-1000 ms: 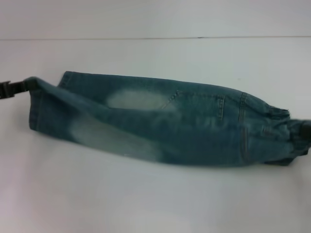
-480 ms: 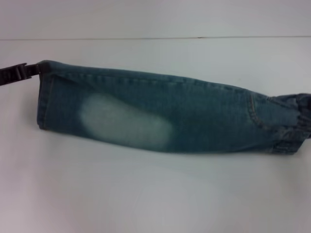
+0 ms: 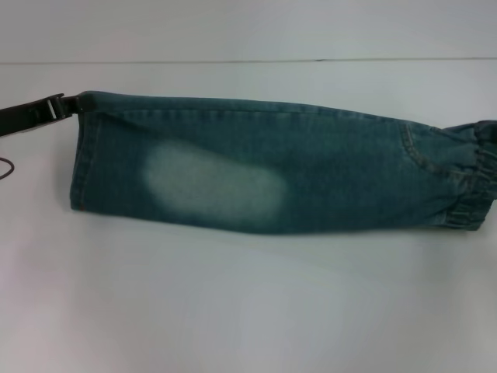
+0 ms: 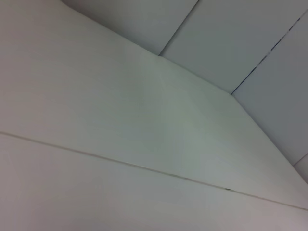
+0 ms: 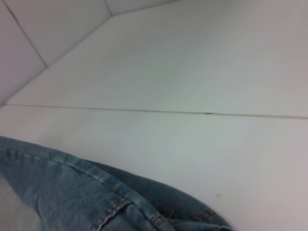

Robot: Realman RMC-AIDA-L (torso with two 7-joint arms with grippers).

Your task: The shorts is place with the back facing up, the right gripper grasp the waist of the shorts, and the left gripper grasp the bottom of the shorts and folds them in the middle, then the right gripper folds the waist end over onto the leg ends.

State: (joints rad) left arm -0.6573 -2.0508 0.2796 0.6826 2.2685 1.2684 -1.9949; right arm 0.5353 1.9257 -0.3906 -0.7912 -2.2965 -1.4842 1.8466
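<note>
My left gripper shows only in the head view, at nine o'clock, clamped on the far corner of the bottom of the shorts. The shorts lie folded lengthwise on the white table, long axis nine to three. The waist of the shorts points to three o'clock; my right wrist view catches denim there, and whether my right gripper holds it I cannot tell

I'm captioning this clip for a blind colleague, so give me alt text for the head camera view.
Blue-green denim shorts, folded lengthwise into a long strip, lie across a white table with a pale faded patch facing up. The left gripper holds the far corner of the leg hem at the left. The puckered waistband reaches the right edge, where no right gripper shows.
</note>
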